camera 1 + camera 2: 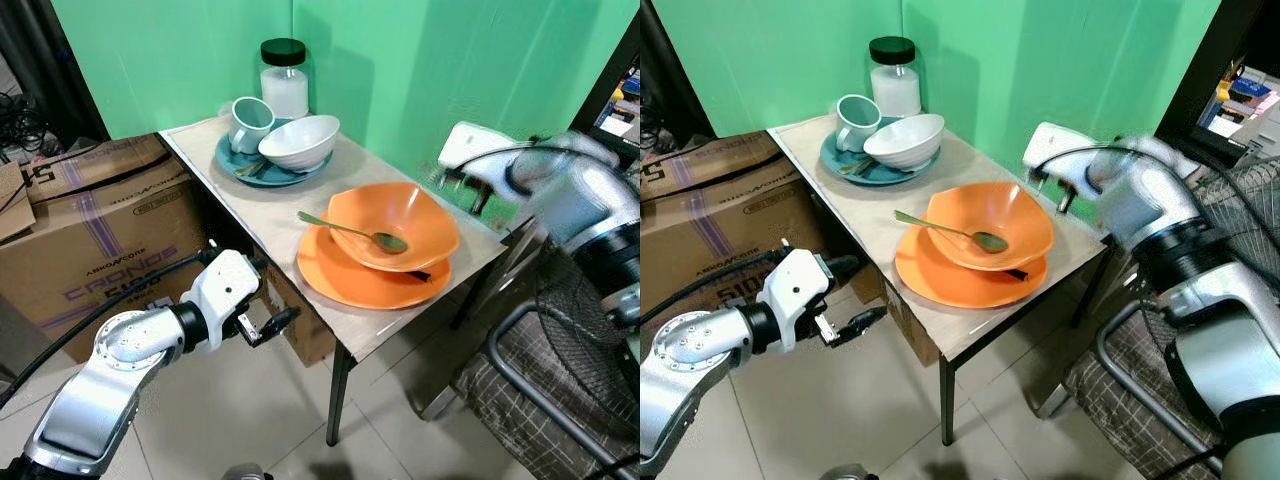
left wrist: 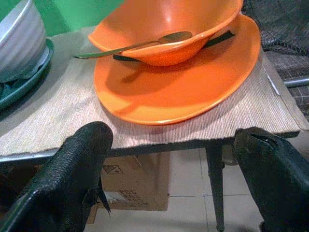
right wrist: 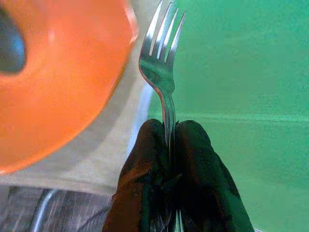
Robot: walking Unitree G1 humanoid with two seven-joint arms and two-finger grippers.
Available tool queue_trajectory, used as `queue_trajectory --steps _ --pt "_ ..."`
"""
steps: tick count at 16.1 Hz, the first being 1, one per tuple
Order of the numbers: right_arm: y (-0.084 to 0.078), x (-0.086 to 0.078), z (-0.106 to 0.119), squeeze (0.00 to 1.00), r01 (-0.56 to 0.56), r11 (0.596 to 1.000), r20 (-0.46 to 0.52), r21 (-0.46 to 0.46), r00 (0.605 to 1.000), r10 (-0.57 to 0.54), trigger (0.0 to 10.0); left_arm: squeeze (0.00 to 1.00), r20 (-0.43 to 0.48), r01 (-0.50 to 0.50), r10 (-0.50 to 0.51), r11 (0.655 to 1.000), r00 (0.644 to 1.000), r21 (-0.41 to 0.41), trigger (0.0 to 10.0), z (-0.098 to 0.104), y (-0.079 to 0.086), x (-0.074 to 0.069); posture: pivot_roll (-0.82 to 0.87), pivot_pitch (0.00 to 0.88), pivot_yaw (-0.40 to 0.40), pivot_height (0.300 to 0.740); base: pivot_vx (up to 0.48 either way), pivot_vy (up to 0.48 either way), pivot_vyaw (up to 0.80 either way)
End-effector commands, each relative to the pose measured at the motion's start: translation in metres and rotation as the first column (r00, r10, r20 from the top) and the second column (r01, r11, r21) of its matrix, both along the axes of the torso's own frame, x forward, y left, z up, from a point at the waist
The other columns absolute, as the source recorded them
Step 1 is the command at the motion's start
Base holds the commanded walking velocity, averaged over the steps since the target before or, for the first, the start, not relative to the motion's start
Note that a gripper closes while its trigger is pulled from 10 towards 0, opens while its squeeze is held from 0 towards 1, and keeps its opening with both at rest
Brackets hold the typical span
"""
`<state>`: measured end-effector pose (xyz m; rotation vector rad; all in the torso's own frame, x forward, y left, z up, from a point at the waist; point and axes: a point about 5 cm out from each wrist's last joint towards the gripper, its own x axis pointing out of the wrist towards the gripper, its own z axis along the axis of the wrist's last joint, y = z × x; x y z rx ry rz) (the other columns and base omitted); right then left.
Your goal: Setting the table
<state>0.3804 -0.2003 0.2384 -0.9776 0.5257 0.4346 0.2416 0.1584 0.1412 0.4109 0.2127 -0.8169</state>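
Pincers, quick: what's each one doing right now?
Left pincer: open, holding nothing, low beside the table edge.
Right pincer: closed on a fork, near the orange bowl.

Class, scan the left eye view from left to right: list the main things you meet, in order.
Cardboard box → left gripper → orange plate → right gripper → chair.

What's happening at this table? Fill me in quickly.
The robot is setting the table. Its right tool is shut on a fork, held at the table's far edge beside the orange bowl, which sits on an orange plate with a spoon in it. The left tool hangs open beside the table's near edge.
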Motion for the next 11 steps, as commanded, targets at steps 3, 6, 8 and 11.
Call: queue_trajectory --steps 3,6,8,11 --pt "0.02 -0.016 0.018 0.0 -0.108 0.846 0.175 0.522 0.984 0.018 0.0 0.0 0.096 -0.093 0.104 0.99 0.99 -0.11 10.0 0.014 -0.006 0.009 0.1 0.0 -0.021 0.74 0.0 0.0 0.0" --pt "0.036 -0.068 0.006 0.0 -0.173 0.597 0.289 0.783 0.952 -0.102 0.0 0.0 0.197 -0.257 0.312 0.93 0.929 -0.263 10.0 0.036 -0.022 0.025 0.07 0.0 0.012 0.74 0.0 0.0 0.0" --pt "0.044 -0.101 -0.004 0.0 -0.182 0.515 0.322 0.838 0.926 -0.196 10.0 0.0 0.209 -0.311 0.37 0.912 0.905 -0.268 10.0 0.033 -0.026 0.024 0.05 0.0 0.026 0.74 0.0 0.0 0.0" --pt "0.045 -0.119 -0.014 0.0 -0.15 0.472 0.312 0.869 0.905 -0.288 10.0 0.0 0.191 -0.347 0.403 0.898 0.895 -0.27 10.0 0.028 -0.023 0.02 0.04 0.0 0.038 0.74 0.0 0.0 0.0"
